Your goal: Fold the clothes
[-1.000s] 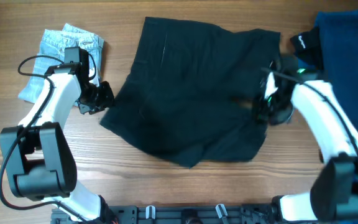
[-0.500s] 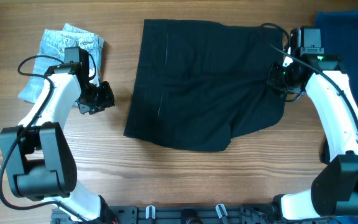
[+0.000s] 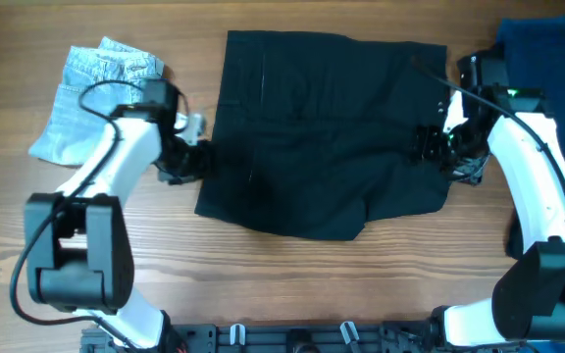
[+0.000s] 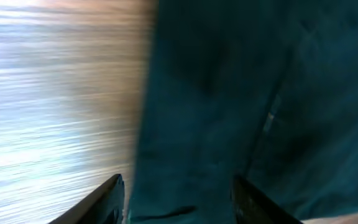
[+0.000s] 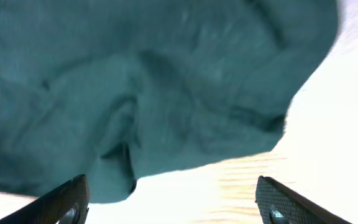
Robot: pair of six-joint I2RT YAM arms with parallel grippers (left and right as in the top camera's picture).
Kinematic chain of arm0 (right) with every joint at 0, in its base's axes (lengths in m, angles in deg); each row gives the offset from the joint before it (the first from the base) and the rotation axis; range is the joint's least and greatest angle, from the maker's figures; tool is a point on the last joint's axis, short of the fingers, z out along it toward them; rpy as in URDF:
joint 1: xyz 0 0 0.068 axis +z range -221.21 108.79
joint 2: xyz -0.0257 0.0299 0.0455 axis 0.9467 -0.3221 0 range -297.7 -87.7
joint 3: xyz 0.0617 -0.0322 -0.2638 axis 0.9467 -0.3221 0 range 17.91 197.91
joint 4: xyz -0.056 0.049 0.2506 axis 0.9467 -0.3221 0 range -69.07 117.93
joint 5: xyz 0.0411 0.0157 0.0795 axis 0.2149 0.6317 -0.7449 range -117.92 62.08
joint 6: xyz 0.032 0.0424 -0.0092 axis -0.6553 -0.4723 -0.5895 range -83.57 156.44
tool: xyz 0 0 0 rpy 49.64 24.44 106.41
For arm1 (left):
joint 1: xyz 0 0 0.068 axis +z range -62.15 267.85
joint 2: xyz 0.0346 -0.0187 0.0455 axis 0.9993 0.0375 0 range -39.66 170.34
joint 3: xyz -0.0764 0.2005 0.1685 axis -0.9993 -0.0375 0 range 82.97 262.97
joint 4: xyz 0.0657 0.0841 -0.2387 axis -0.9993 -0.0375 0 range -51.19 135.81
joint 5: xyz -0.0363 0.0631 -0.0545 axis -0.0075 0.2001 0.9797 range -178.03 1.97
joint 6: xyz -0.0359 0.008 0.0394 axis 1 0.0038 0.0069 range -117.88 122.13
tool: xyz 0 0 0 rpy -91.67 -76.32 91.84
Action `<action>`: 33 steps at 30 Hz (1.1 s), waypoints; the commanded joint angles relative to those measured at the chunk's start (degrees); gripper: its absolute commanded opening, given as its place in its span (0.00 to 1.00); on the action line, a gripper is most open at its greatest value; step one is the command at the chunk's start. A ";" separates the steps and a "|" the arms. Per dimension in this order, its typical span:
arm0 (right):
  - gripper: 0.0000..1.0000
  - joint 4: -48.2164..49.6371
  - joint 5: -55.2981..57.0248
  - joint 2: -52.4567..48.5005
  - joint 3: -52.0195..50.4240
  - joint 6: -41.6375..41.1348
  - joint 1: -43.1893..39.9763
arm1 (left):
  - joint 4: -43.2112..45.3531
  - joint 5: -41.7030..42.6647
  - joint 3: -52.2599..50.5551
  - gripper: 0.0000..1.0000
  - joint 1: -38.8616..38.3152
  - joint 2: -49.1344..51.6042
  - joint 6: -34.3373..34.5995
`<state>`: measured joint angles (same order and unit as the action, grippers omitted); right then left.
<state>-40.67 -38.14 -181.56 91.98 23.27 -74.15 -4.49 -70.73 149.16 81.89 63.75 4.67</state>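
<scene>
**A:** Anyone else watching this? The black shorts [image 3: 312, 127] are lying spread flat on the table [image 3: 292, 284], and the two arms are sitting at opposite side edges. Why?

**B:** Standing right next to it. I'm guessing it's lining up a fold, so it's wanting a grip on each side. The left gripper [image 4: 178, 186] is hanging open with the shorts' side edge running just inside one finger, nothing pinched. The right gripper [image 5: 171, 186] is gaping wide over a wrinkled hem corner, also empty.

**A:** And the other stuff?

**B:** Denim shorts [image 3: 96, 93] are sitting behind the left gripper, away from the black fabric. A dark blue piece [image 3: 547, 59] is lying out past the right one. Probably waiting their turn.
</scene>
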 commanded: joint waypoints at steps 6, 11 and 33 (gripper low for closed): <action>0.84 3.26 -9.75 -0.44 -11.52 2.71 0.09 | 1.51 -8.68 -6.03 0.50 -5.88 1.62 7.96; 0.85 8.39 -12.37 -0.44 -18.71 0.13 0.09 | 5.22 -22.67 -6.32 0.04 -5.64 1.73 16.09; 0.04 -6.43 -10.08 6.34 -4.81 -0.24 0.07 | 7.61 -24.06 -6.32 0.04 3.19 1.73 17.57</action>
<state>-45.58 -51.21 -176.06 85.44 21.52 -74.09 3.25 -91.67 143.53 83.82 64.58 21.81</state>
